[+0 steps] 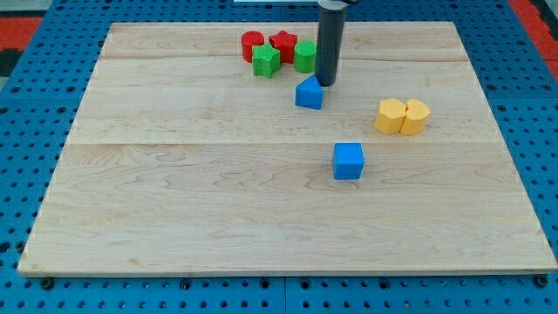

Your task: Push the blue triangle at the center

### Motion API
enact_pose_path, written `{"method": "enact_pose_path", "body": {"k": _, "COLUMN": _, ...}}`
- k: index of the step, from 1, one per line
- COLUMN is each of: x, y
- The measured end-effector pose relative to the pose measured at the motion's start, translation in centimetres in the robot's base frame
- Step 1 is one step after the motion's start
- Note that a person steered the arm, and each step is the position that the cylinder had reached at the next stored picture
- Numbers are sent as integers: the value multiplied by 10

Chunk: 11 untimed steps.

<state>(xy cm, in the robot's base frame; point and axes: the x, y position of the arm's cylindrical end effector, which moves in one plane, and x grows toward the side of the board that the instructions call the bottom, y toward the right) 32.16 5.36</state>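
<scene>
The blue triangle (309, 93) lies on the wooden board (174, 192), a little above the board's middle. My tip (327, 83) stands just to the upper right of it, touching or nearly touching its top right corner. The dark rod rises from there out of the view's top. A blue cube (348, 161) sits below and to the right of the triangle, near the board's middle.
A cluster at the view's top holds a red cylinder (252, 44), a red star (283, 42), a green star (266, 61) and a green cylinder (305, 56) just left of the rod. Two yellow blocks (391, 116) (415, 116) sit side by side at the right.
</scene>
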Motion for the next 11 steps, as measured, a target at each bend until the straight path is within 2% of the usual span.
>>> {"method": "enact_pose_path", "body": {"k": 1, "x": 10, "y": -21}}
{"method": "enact_pose_path", "body": {"k": 2, "x": 61, "y": -21}}
{"method": "enact_pose_path", "body": {"k": 3, "x": 75, "y": -40}}
{"method": "enact_pose_path", "body": {"k": 4, "x": 83, "y": -84}}
{"method": "enact_pose_path", "body": {"k": 5, "x": 97, "y": -43}}
{"method": "enact_pose_path", "body": {"k": 6, "x": 60, "y": -38}}
{"method": "enact_pose_path", "body": {"k": 7, "x": 73, "y": 16}}
{"method": "enact_pose_path", "body": {"k": 8, "x": 137, "y": 31}}
{"method": "enact_pose_path", "body": {"k": 10, "x": 114, "y": 14}}
{"method": "enact_pose_path", "body": {"k": 11, "x": 99, "y": -19}}
